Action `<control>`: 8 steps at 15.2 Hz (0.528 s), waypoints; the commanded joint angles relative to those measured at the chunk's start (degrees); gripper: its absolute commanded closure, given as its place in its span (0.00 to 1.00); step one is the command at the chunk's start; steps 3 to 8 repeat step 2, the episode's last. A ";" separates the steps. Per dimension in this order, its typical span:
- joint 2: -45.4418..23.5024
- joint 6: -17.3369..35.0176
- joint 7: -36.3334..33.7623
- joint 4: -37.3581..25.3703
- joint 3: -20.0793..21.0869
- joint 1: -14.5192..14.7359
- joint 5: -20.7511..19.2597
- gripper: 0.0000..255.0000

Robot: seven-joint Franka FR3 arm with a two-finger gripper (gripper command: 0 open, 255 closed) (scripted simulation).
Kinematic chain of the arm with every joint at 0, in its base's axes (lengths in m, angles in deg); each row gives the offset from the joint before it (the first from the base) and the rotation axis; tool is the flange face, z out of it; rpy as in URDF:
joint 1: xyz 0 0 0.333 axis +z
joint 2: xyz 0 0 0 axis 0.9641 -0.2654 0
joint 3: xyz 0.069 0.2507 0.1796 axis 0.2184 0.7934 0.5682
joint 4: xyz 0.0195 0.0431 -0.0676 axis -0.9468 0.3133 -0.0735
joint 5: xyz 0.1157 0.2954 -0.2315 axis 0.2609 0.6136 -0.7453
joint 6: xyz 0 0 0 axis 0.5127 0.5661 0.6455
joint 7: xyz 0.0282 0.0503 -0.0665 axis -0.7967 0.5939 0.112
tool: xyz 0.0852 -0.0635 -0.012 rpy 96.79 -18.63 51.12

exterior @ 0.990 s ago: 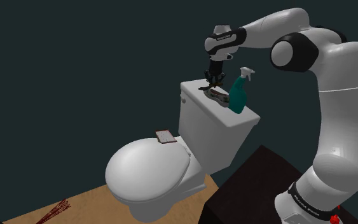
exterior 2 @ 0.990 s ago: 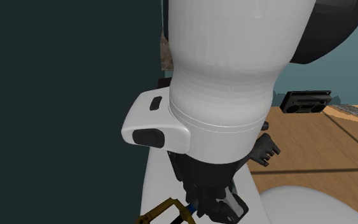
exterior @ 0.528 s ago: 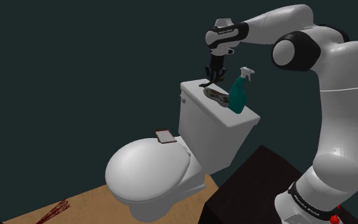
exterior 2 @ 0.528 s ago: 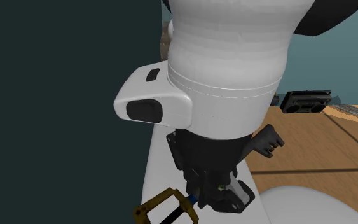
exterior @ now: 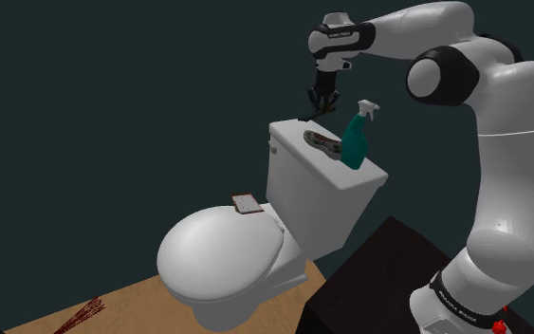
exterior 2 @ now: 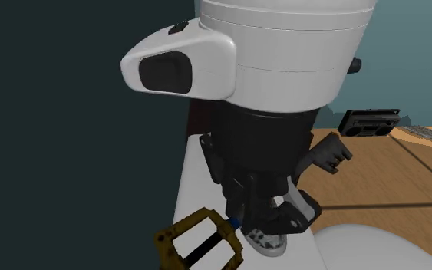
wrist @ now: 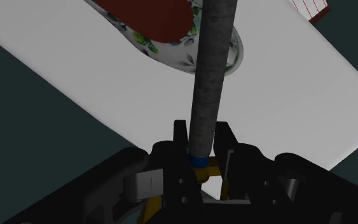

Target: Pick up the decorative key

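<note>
Above the white toilet tank (exterior: 317, 194), at eleven o'clock from the teal spray bottle (exterior: 355, 142), our black hand (wrist: 201, 132) clamps the grey-shafted, gold-handled key (wrist: 210, 70), held clear; pick-up looks done.

Item 1, as I log it from console: toilet tank lid (exterior: 291, 136), white, flat.
- Slipper (exterior: 323, 142), floral-patterned outside, red insole, lying flat near middle of lid.
- Spray bottle (exterior: 355, 140), teal, pale trigger, upright, just beside slipper on shoulder view's right. Whether they touch, I cannot tell.

Item 2: ledge of toilet between tank and closed seat lid (exterior: 219, 256).
- Small flat red-striped piece (exterior: 246, 203), lying flat.

Item 3: wood floor (exterior: 122, 304) under toilet.
- Bundle of red twigs (exterior: 82, 313), well apart from bowl, toward shoulder view's lower left.
</note>
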 commanded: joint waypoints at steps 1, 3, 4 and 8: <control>0.48 -0.79 0.02 -0.31 -0.04 0.00 -0.05 1.00; 0.47 -0.80 0.02 -0.32 -0.04 0.00 -0.05 1.00; 0.47 -0.80 0.02 -0.32 -0.04 0.00 -0.05 1.00; 0.47 -0.80 0.02 -0.32 -0.04 0.00 -0.05 1.00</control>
